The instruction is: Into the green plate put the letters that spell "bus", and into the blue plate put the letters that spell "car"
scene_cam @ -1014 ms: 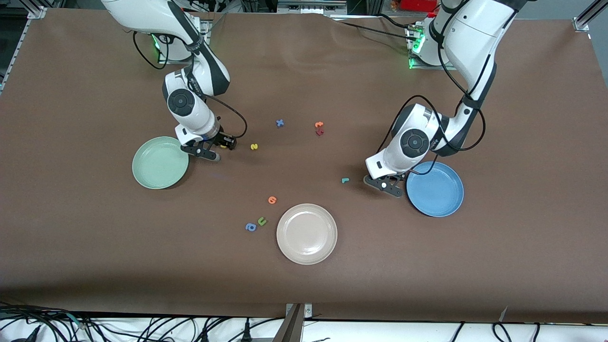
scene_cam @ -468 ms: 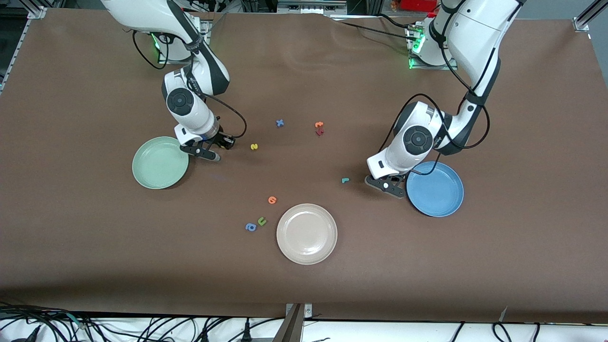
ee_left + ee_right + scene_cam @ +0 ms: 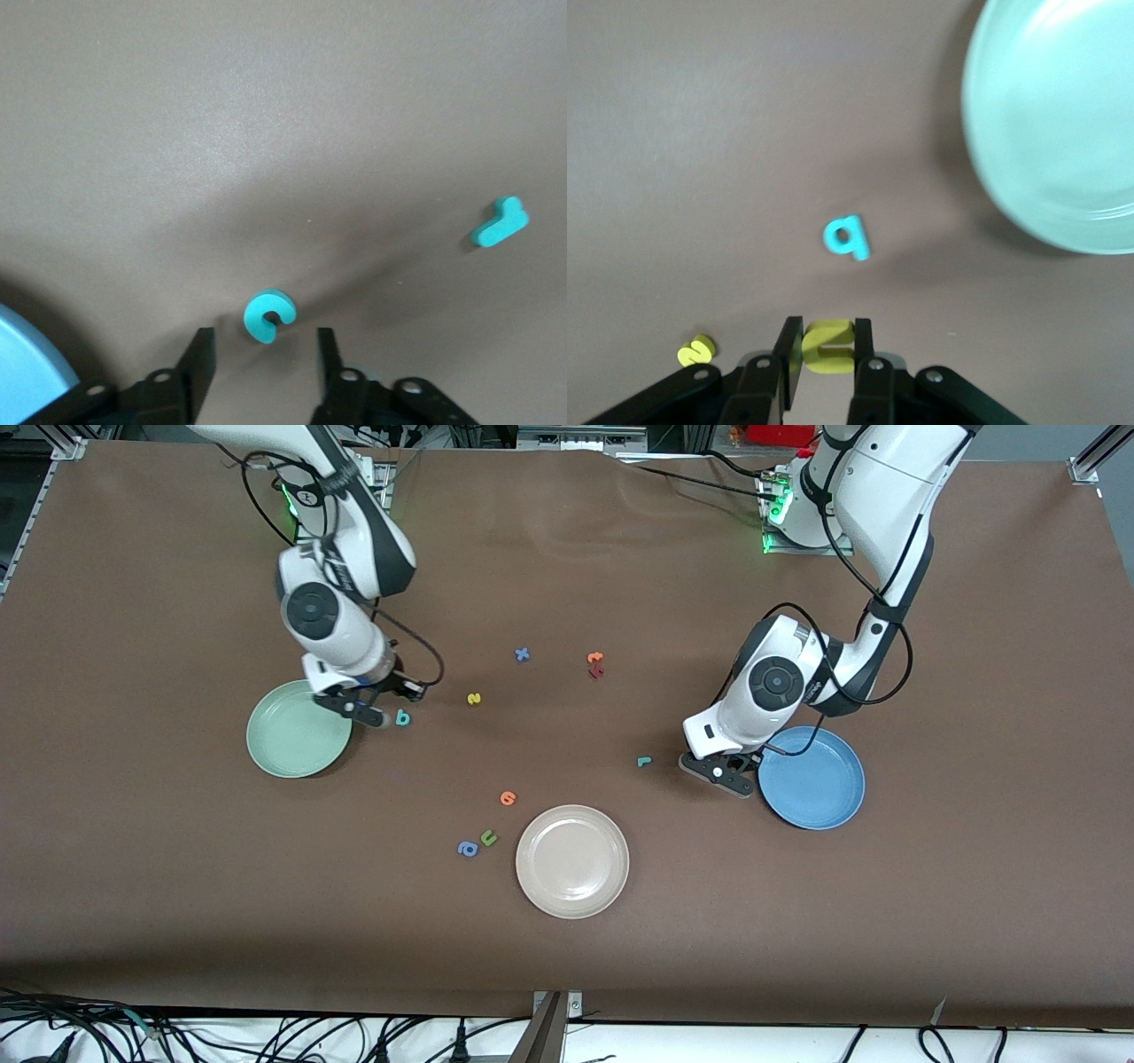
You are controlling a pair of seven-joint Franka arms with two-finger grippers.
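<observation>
Yellow foam sits pinched between the fingers of my right gripper (image 3: 826, 345): it is the yellow "s" (image 3: 829, 345), clamped at both sides, its lower part cut off by my own jaws in the right wrist view. I hang over the bare mat just beside the green plate (image 3: 298, 729), whose rim fills one corner of that view. The teal "b" (image 3: 403, 717) lies flat on the mat close by, a little toward the left arm's end of the table from my fingertips. Another yellow letter rests farther along the same way, slightly farther from the front camera than the "b"; in the wrist view it sits beside one finger and reads poorly.

My left gripper (image 3: 262, 354) stands low over the mat beside the blue plate (image 3: 813, 778), jaws parted with nothing between them. The teal "c" (image 3: 268, 316) lies just ahead of the gap, touching neither finger; in the front view my own wrist hides it. The teal "r" (image 3: 644, 761) lies apart, toward the right arm's end. Only a sliver of the blue plate shows in the left wrist view.

The yellow "a" I cannot make out anywhere. Both plates are empty.
</observation>
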